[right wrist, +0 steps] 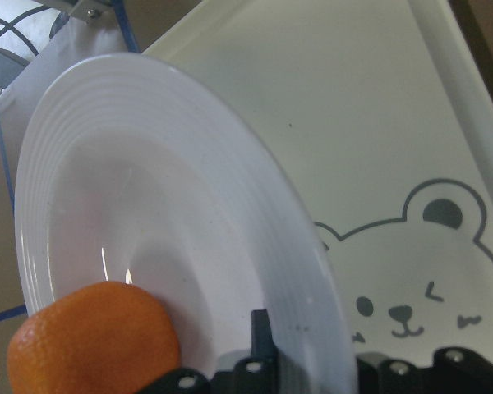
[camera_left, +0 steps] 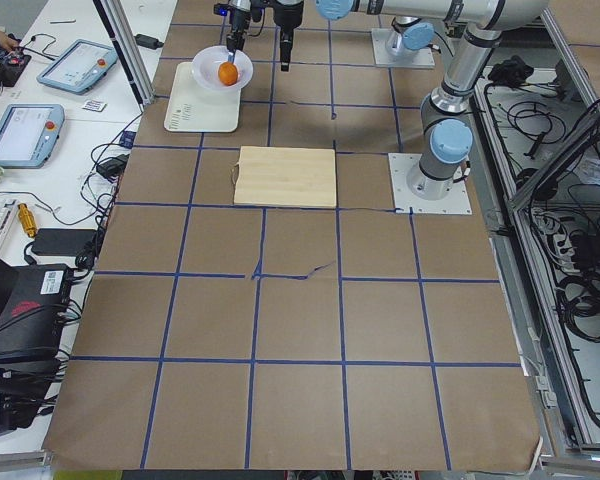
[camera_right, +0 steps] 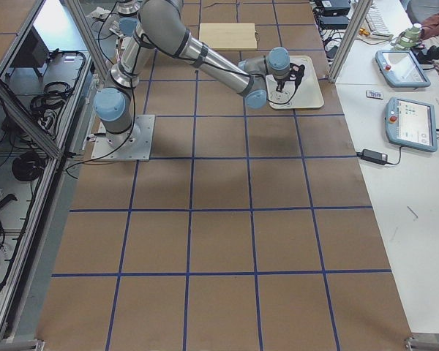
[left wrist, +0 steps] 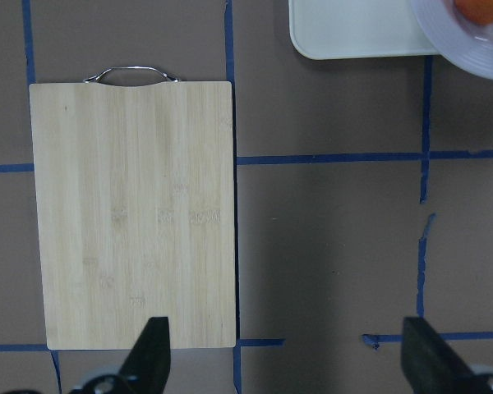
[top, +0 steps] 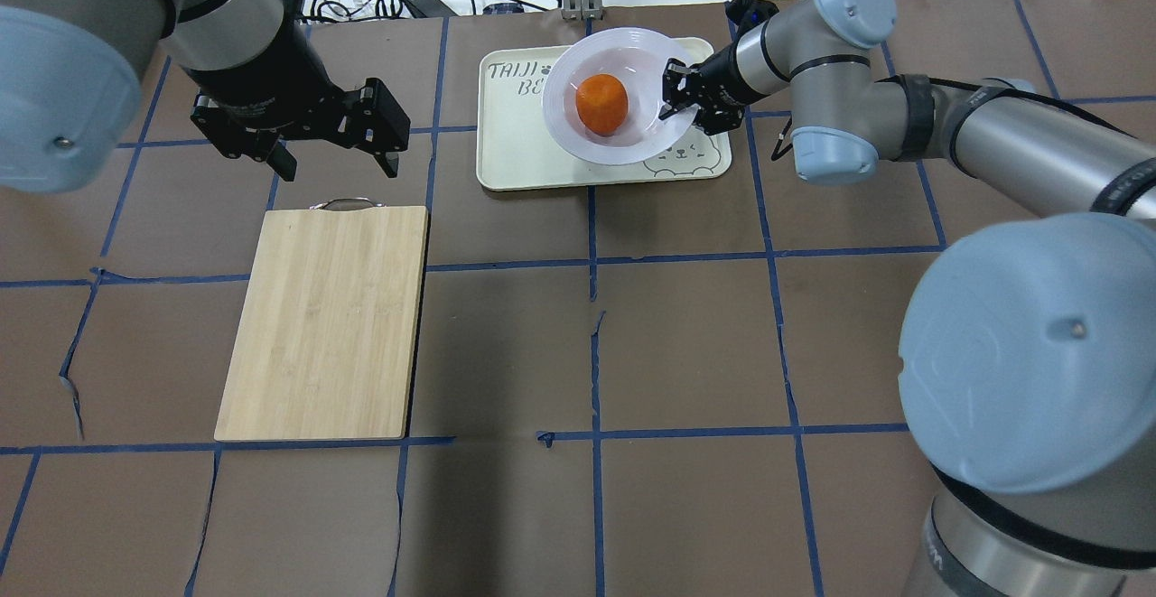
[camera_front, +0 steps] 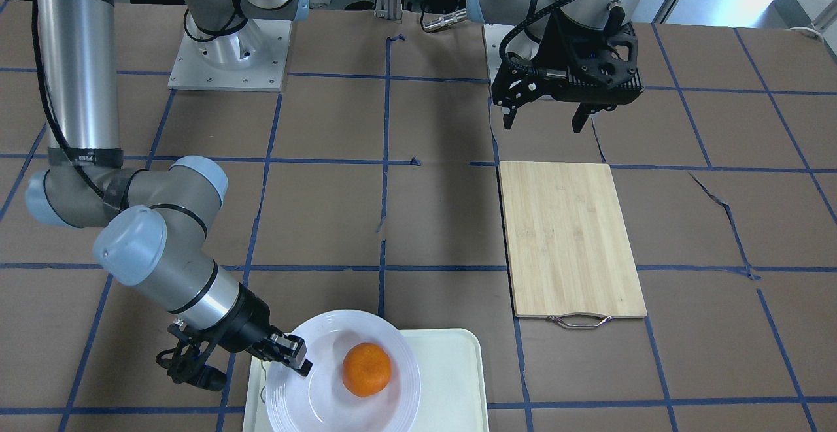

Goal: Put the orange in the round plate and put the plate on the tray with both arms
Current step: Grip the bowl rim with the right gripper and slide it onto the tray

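The orange point(top: 602, 104) lies in the sunken centre of the white round plate point(top: 564, 118). My right gripper point(top: 679, 96) is shut on the plate's right rim and holds the plate over the cream tray point(top: 515, 145). In the right wrist view the plate point(right wrist: 189, 205) tilts above the bear drawing, with the orange point(right wrist: 94, 341) low in it. I cannot tell whether the plate touches the tray. The front view shows the plate point(camera_front: 327, 324) overhanging the upper edge of the tray point(camera_front: 451, 380). My left gripper point(top: 334, 159) hangs open and empty, well to the left of the tray, above the table near the cutting board.
A bamboo cutting board point(top: 325, 321) with a metal handle lies on the left half of the brown, blue-taped table. Cables and an aluminium post stand beyond the tray at the far edge.
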You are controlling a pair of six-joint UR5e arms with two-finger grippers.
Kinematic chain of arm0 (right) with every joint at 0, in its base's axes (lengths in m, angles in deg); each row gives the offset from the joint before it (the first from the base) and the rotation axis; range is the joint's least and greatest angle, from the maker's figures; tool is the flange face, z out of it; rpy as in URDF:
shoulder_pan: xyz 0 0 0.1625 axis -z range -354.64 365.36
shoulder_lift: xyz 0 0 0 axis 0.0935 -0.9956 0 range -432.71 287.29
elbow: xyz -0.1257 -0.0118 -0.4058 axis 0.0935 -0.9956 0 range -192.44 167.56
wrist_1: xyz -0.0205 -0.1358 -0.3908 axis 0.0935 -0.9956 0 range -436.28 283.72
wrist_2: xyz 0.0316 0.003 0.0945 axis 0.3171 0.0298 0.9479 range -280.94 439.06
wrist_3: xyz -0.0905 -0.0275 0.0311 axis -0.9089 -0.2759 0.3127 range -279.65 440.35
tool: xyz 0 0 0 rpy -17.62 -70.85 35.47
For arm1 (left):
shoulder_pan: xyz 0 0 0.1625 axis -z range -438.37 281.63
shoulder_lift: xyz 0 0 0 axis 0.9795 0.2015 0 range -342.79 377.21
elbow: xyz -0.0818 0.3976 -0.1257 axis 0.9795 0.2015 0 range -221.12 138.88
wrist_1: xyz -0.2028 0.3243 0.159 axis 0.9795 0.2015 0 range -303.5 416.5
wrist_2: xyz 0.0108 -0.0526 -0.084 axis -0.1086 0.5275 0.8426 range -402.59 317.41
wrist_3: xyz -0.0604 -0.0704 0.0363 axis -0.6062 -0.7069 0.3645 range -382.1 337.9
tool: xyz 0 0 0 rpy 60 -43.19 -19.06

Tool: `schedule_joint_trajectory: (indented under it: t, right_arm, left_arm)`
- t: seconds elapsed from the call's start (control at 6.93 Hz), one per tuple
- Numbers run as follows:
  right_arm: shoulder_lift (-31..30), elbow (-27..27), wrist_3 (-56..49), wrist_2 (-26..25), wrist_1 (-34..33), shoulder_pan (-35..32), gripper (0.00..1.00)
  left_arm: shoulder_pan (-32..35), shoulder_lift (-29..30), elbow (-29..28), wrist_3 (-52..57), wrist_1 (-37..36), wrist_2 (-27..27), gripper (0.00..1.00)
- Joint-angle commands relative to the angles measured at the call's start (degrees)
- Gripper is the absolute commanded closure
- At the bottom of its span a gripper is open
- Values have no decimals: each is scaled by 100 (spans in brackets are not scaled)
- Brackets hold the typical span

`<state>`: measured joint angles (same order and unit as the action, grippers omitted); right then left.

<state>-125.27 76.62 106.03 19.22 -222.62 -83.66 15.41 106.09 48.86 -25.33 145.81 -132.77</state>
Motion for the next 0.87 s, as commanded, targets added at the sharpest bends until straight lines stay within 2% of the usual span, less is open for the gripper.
schedule_joint_trajectory:
  t: [0.0,0.14,0.29,0.43,0.72]
  right_arm:
    - [481,-432,253,25,-17,-1,93]
    - [465,-433,454,8,-26,-1,82]
    - [465,-425,465,-10,-17,-1,50]
    - [448,-520,482,-71,-17,8,1]
    - [395,-609,387,-150,-26,8,0]
  left_arm:
    - [0,-2,-7,-2,-1,9,0]
    - [-9,-2,2,6,-1,9,0]
    - [-9,-2,-7,6,8,9,0]
    - [-9,-2,2,6,8,9,0]
    - [-9,-2,2,6,8,9,0]
